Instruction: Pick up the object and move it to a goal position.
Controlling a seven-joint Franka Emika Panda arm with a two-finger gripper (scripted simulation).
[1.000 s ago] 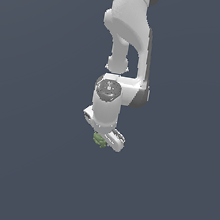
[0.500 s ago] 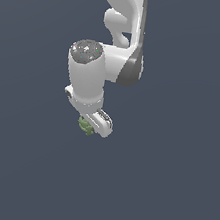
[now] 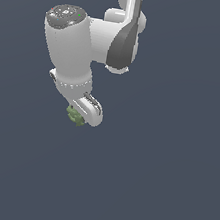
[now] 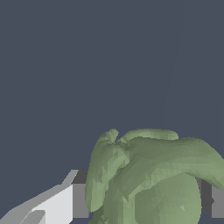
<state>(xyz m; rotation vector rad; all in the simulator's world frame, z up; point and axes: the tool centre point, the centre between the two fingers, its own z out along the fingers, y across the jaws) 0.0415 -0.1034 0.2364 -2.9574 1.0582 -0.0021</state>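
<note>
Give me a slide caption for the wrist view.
Wrist view: lumpy green clump held between the jaws against a plain dark background.

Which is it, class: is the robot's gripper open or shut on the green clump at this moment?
Shut on it. In the wrist view the green clump sits squeezed between the fingers; the exterior view shows it tucked at the gripper tip.

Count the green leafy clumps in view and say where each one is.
1. The green clump sits clamped between the fingers of the gripper, at the arm's lower end; the wrist view shows it between the pads. The arm could hide others.
</note>
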